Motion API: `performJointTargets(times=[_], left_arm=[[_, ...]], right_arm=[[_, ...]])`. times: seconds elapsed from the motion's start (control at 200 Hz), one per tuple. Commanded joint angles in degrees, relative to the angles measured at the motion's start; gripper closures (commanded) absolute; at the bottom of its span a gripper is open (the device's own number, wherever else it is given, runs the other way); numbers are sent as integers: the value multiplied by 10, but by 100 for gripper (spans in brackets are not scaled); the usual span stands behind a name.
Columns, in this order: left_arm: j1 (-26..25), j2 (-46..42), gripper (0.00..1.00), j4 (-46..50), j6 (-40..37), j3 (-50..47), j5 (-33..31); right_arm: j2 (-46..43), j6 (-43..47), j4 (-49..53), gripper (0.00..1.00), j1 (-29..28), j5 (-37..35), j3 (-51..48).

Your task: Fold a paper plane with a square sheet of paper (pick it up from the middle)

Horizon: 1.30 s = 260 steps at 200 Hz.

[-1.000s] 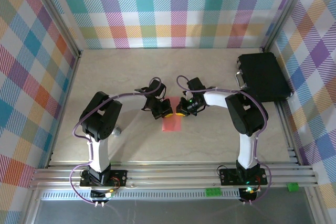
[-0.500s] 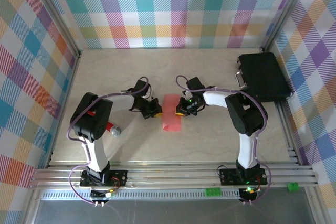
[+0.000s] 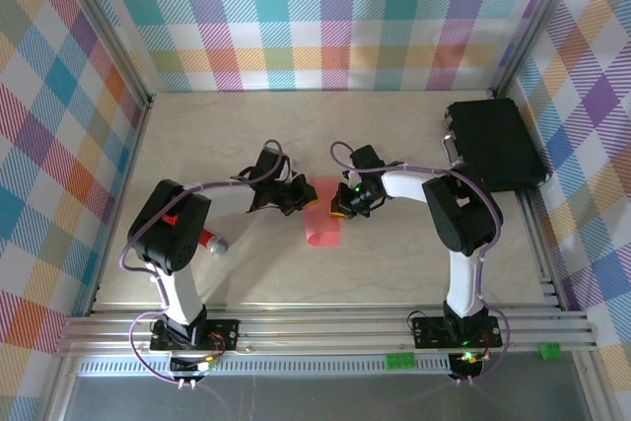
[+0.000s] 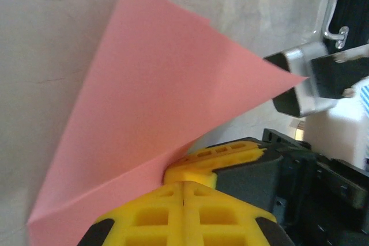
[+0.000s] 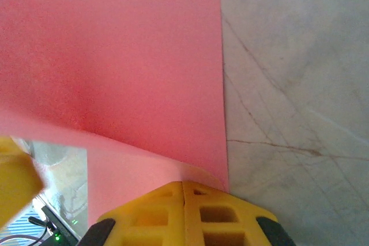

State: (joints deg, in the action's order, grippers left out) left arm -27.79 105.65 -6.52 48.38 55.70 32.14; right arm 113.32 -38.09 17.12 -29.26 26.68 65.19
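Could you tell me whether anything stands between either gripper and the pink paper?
Nothing visible does. The left gripper, shut, is at the left edge of the paper, and the right gripper, shut, is at its right edge. In both wrist views the paper reaches the fingertips.

The right hand (image 5: 183,184) has its yellow fingers (image 5: 147,214) pressed together, their tips at the near corner of the pink sheet of paper (image 5: 115,56), whose near edge curls upward. The pale, veined table (image 5: 294,84) lies beside the sheet's straight edge.

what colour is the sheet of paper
The paper is plain salmon pink, clearest in the right wrist view.
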Motion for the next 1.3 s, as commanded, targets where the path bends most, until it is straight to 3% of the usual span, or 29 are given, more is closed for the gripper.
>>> performJointTargets(times=[0.0,0.185,0.545,0.765,0.94,1.065,1.295], left_arm=[[-4,36,100,-40,25,7,2],[5,53,100,-13,-2,-3,-39],[108,14,100,0,-44,-58,-46],[66,-45,100,-12,-29,-33,-31],[6,10,100,-78,23,-10,-37],[3,47,100,-110,42,2,-45],[22,71,100,-62,11,14,-84]], right_arm=[[71,5,115,100,4,-138,-52],[72,5,118,100,4,-145,-52],[79,7,118,100,5,-154,-59],[83,7,117,100,5,-153,-56],[87,8,117,100,5,-152,-57],[89,8,116,100,4,-151,-58],[89,6,118,100,5,-156,-59]])
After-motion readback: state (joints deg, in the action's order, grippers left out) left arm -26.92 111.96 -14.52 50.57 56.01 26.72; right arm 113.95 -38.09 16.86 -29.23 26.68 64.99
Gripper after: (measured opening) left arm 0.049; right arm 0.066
